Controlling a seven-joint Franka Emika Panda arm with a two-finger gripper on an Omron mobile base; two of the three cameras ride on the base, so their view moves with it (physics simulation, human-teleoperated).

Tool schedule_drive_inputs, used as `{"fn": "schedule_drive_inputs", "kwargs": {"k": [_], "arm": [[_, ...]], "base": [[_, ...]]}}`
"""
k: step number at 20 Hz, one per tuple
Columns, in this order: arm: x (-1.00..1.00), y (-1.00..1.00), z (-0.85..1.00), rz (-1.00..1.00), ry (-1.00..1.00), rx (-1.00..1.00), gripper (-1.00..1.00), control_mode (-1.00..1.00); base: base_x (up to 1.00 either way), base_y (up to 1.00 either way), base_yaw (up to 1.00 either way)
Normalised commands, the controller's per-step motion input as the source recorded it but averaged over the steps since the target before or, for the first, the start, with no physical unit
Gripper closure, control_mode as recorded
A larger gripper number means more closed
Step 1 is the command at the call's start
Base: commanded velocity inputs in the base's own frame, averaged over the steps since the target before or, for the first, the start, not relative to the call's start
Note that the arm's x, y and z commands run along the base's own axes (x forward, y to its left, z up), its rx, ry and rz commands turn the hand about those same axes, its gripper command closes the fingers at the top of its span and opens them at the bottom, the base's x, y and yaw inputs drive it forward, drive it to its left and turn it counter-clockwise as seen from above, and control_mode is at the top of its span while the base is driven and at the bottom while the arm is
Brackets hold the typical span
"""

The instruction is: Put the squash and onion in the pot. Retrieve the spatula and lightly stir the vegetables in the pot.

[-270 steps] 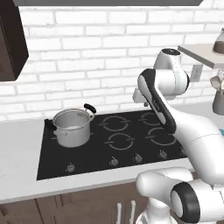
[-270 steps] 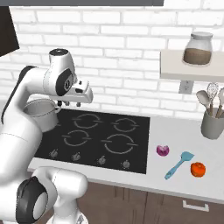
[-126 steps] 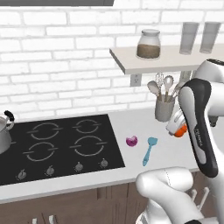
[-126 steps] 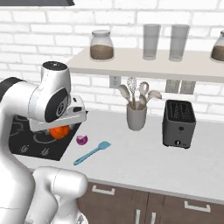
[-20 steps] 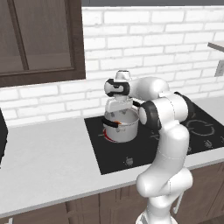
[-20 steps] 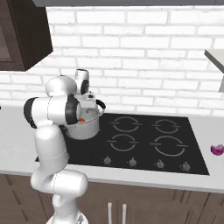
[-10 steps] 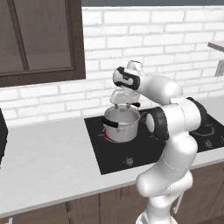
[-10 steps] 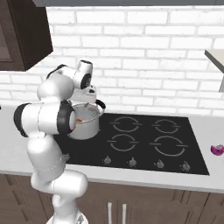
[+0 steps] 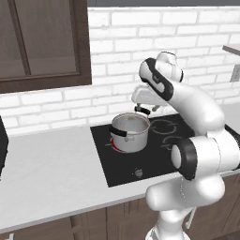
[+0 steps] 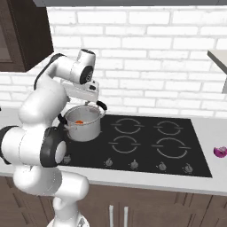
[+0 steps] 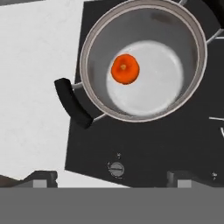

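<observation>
A white brick wall point(image 10: 146, 57) is backing a pale grey counter point(image 9: 51, 164) with a flat black cooktop point(image 10: 146, 142) set into it. The shiny straight-sided steel pot point(image 10: 82, 123) is sitting on the cooktop's leftmost burner, its black handles sticking out. The white arm is arching over it, its gripper point(image 10: 91, 103) hanging spread wide and empty above the rim. A round orange squash point(image 11: 125, 69) is lying on the pot's floor. The small magenta onion point(image 10: 220, 151) is resting on the counter, well apart at the right.
</observation>
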Motion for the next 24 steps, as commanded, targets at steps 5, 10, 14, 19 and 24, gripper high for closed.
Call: {"fn": "schedule_drive_inputs", "kwargs": {"k": [5,10,14,19,24], "arm": [[-1.00,-0.03,0.37,-0.09,0.00,0.00,-1.00,-1.00],[-1.00,0.00,0.09,-0.03,-0.14,0.00,-1.00,-1.00],[-0.98,0.00,0.08,-0.01,-0.38,0.00,-1.00,-1.00],[-0.41,0.00,0.19,-0.06,-0.31,0.00,-1.00,-1.00],[0.00,0.00,0.00,-0.03,0.02,0.00,-1.00,-1.00]], "base": [[0.00,0.00,0.00],[0.00,0.00,0.00],[0.00,0.00,0.00],[0.00,0.00,0.00],[0.00,0.00,0.00]]}}
